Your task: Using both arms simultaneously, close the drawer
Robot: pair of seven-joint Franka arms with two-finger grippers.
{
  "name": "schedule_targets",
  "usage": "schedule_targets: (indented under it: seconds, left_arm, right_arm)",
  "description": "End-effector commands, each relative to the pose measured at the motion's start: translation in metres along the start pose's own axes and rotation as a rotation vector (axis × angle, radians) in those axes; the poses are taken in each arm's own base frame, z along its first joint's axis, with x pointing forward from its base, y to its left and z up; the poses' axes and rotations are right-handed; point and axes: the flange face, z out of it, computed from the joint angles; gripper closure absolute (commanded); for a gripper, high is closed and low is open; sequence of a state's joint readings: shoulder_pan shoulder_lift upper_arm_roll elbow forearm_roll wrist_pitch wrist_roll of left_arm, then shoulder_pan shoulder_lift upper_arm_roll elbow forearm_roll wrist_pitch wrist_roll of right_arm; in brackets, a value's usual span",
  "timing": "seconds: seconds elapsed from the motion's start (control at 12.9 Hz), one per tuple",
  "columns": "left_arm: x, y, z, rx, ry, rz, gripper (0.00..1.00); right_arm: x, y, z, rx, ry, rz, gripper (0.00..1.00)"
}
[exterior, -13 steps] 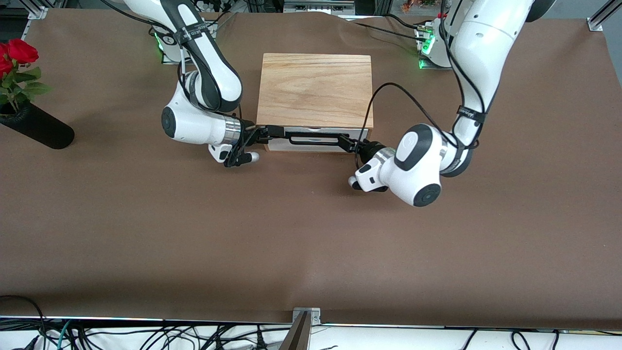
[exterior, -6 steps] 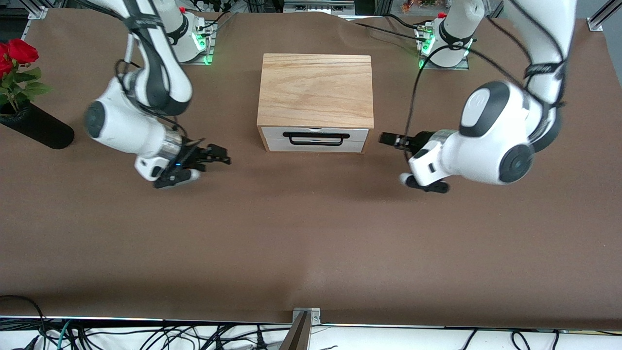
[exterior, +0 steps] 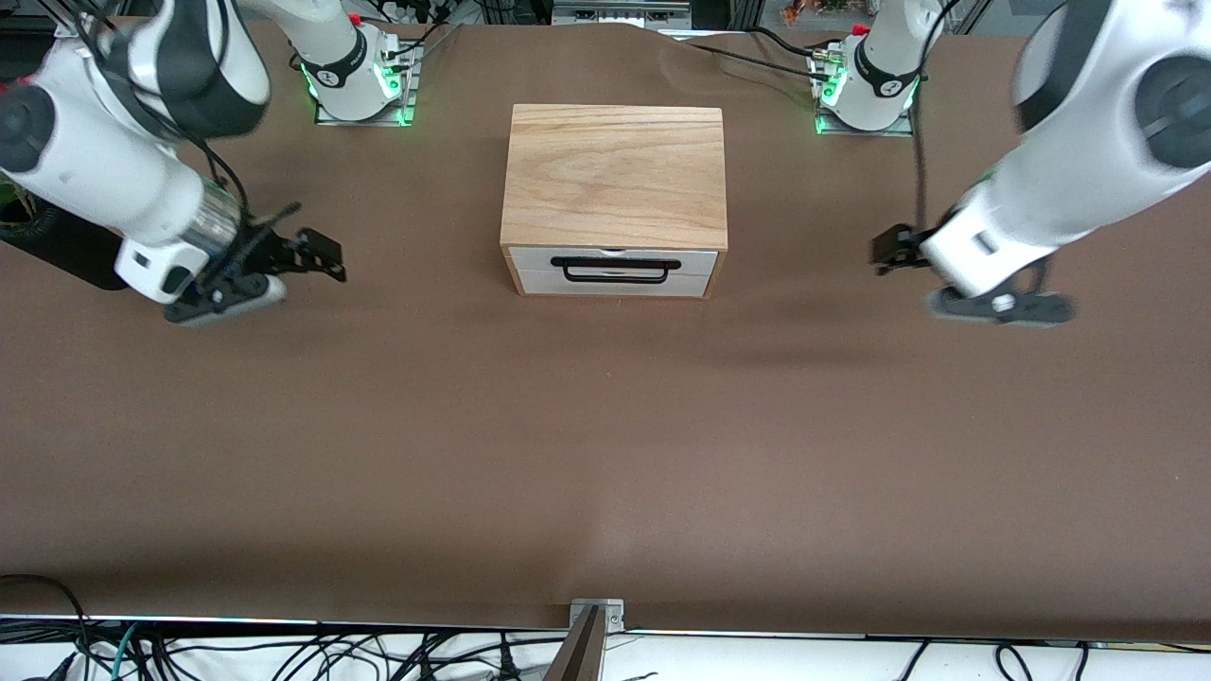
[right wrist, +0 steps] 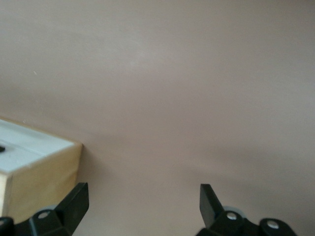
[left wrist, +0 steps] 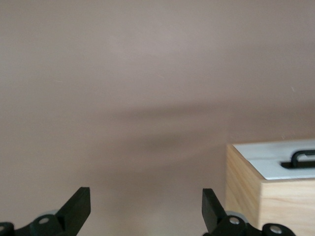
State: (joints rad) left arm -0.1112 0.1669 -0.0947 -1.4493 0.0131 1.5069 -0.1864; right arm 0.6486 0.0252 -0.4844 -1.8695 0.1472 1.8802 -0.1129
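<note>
The drawer (exterior: pixel 615 271) sits flush in its light-wood casing (exterior: pixel 615 170), its white front panel and black wire handle (exterior: pixel 615 268) facing the front camera. My right gripper (exterior: pixel 320 253) is open and empty above the table, well off toward the right arm's end. My left gripper (exterior: pixel 886 250) is open and empty above the table, toward the left arm's end. The left wrist view shows its wide-apart gripper (left wrist: pixel 146 206) and a corner of the drawer front (left wrist: pixel 275 160). The right wrist view shows its gripper (right wrist: pixel 142 201) and the drawer's front (right wrist: pixel 29 147).
A black vase (exterior: pixel 57 253) lies at the right arm's end of the table, mostly hidden by the right arm. The arm bases (exterior: pixel 355 76) (exterior: pixel 866 85) stand at the table edge farthest from the front camera. Brown table surface (exterior: pixel 605 454) spreads nearer the front camera.
Both grippers have left the drawer's front and swung outward, each toward its own end of the table. The drawer stays shut in the casing.
</note>
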Motion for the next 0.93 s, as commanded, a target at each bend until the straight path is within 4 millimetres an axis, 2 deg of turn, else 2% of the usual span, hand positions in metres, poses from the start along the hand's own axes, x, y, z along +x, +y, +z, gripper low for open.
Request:
schedule_targets:
  seconds: [0.0,0.16,0.23,0.31,0.39,0.47,0.62,0.85]
  left_arm:
    - [-0.028,-0.044,-0.018,0.050,0.042,-0.074,0.00]
    - [-0.043,-0.063,-0.007,0.014,0.001,-0.107,0.00]
    - [-0.043,-0.066,-0.005,-0.034,-0.009,-0.086,0.00]
    - [-0.043,-0.065,-0.006,-0.064,-0.004,-0.023,0.00]
    - [-0.045,-0.064,-0.008,-0.066,0.000,0.004,0.00]
    - [-0.045,-0.063,-0.011,-0.064,0.002,-0.005,0.00]
    - [-0.045,-0.074,-0.010,-0.064,-0.003,-0.024,0.00]
    - [-0.041,-0.075,-0.010,-0.060,-0.005,-0.023,0.00]
  right_arm:
    - [0.001,-0.006,-0.064,-0.116,-0.017,0.021,0.00]
    - [0.001,-0.002,-0.094,-0.178,0.002,0.020,0.00]
    - [0.001,0.009,-0.100,-0.180,0.012,0.031,0.00]
    - [-0.003,0.036,-0.104,-0.163,0.013,0.071,0.00]
    - [-0.003,0.033,-0.105,-0.133,0.017,0.071,0.00]
    - [-0.004,0.040,-0.106,-0.104,0.022,0.091,0.00]
    - [-0.004,0.039,-0.111,-0.112,0.030,0.088,0.00]
    - [-0.004,0.041,-0.119,-0.136,0.013,0.093,0.00]
